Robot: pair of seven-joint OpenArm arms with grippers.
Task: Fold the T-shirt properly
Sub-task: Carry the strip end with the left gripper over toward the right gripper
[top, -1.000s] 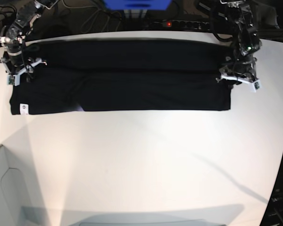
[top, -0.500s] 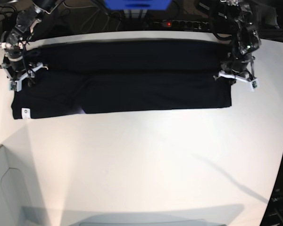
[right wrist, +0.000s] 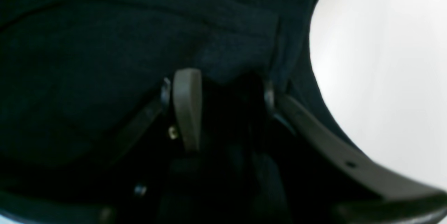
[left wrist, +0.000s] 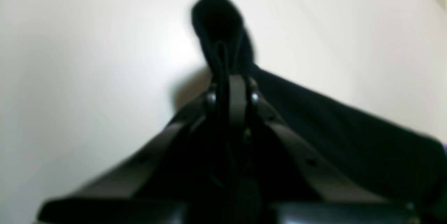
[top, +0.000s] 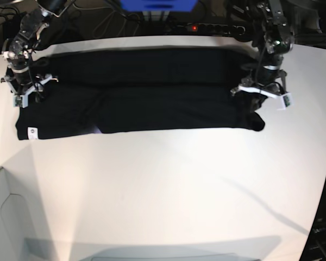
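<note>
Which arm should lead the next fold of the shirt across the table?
The left. Its gripper is shut on a pinch of the shirt, lifted off the table. The right gripper sits over the other end, jaws apart.

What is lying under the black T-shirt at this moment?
The T-shirt lies on the white table, and the left gripper pinches its edge. Whatever lies beneath the cloth is covered.

In the base view the left tool (top: pixel 259 91), at the right of the frame, now sits further left, closed on the T-shirt (top: pixel 152 92), whose right end is drawn inward and bunched, while the white tag (top: pixel 31 131) at lower left has shifted slightly right.
</note>
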